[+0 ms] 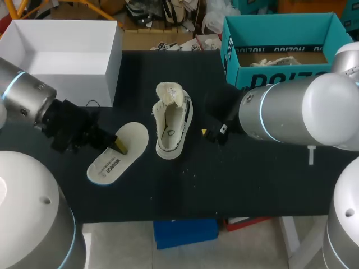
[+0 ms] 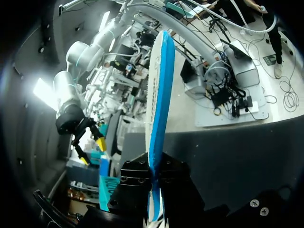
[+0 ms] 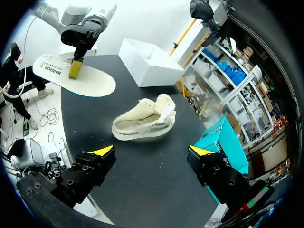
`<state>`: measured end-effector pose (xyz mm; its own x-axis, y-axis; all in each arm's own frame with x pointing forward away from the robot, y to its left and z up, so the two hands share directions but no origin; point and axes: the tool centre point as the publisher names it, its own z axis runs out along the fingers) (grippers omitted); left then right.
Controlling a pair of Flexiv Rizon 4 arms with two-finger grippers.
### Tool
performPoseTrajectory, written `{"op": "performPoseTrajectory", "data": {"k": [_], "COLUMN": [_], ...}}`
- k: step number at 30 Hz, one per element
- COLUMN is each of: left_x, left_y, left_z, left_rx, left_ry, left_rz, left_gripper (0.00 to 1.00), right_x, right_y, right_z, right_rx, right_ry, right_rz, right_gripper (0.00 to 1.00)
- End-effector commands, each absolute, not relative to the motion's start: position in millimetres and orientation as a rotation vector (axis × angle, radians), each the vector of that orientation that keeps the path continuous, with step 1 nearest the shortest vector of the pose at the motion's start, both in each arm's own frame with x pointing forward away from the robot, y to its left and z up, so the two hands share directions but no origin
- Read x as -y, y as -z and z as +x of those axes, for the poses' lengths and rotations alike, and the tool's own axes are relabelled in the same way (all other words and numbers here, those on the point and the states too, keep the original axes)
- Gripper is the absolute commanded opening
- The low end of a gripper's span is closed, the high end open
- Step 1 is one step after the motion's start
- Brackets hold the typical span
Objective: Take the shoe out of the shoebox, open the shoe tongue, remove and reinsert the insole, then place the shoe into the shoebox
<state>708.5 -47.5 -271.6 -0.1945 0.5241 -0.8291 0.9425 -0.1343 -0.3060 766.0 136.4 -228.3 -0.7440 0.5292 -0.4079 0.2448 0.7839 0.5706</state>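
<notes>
**Head view: left claw clamping the insole, shoe lying outside the box**

Head view is showing the left claw (image 1: 119, 147) coming in from the left of the frame and pinching the insole (image 1: 118, 154) at lower left of centre. The cream insole is lying roughly flat with its printed face up. Whether it is touching the dark surface (image 1: 224, 179) I cannot tell.

The shoe (image 1: 173, 120) is sitting on the surface at the centre of the frame, just beside the insole but apart from it, with its opening facing up.

The right claw (image 1: 213, 133) is hanging right of the shoe, near it but not touching. The teal shoebox (image 1: 280, 50) is standing open at upper right. A white box (image 1: 61, 56) is standing open at upper left.

Left wrist view is showing the insole (image 2: 159, 118) edge-on, with a blue underside, squeezed between the two fingers of the left claw (image 2: 154, 178).

Right wrist view is showing the right claw (image 3: 152, 152) spread wide and gripping nothing. The shoe (image 3: 142, 121) is lying ahead of it. Beyond the shoe, the left claw (image 3: 75, 69) is gripping the insole (image 3: 90, 83).
</notes>
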Motion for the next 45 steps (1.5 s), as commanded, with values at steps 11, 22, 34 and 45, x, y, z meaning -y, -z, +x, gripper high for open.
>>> {"op": "performPoseTrajectory", "data": {"k": [11,22,34,45], "left_x": [59.5,84.9,103.7,123.9], "left_y": [282.6,304.2,326.8,341.4], "left_z": [716.7,742.7,780.0,805.3], "left_rx": [-1.717,-1.776,-1.817,-1.839], "left_ry": [1.242,1.314,1.337,1.347], "left_rz": [1.742,1.785,1.813,1.856], "left_gripper": [0.0,0.0,0.0,0.0], "right_x": [-137.0,-137.0,-137.0,-137.0], "right_y": [229.4,229.4,229.4,229.4], "right_z": [766.0,766.0,766.0,766.0], "right_rx": [-2.405,-2.405,-2.405,-2.405], "right_ry": [-0.666,-0.666,-0.666,-0.666], "right_rz": [0.575,0.575,0.575,0.575], "right_gripper": [1.0,1.0,1.0,1.0]}}
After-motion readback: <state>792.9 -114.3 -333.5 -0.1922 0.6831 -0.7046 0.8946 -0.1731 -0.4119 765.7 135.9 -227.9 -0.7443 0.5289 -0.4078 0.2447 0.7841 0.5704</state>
